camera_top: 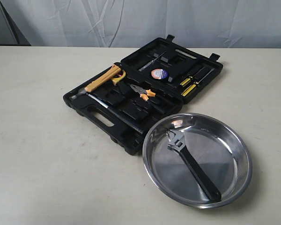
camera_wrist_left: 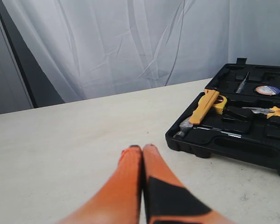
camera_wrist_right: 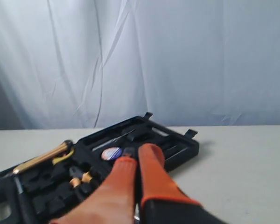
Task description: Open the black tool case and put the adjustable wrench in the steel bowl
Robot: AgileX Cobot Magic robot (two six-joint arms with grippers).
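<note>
The black tool case (camera_top: 107, 119) lies open and flat on the table, lid folded back. Beside it stands the steel bowl (camera_top: 234, 154), and the adjustable wrench (camera_top: 193, 164) lies inside, silver head toward the case, black handle pointing away. Neither arm shows in the exterior view. My left gripper (camera_wrist_left: 141, 147) is shut with nothing in it, hovering over bare table short of the case (camera_wrist_left: 233, 140). In the right wrist view my right gripper (camera_wrist_right: 140, 153) is shut and empty, raised in front of the open case (camera_wrist_right: 177, 144). The bowl is out of both wrist views.
Still in the case are a yellow-handled hammer (camera_top: 103, 79), orange-handled pliers (camera_top: 143, 91), a roll of tape (camera_top: 159, 73) and yellow-handled screwdrivers (camera_top: 189, 84). A pale curtain (camera_top: 145, 21) hangs behind the table (camera_top: 37, 154).
</note>
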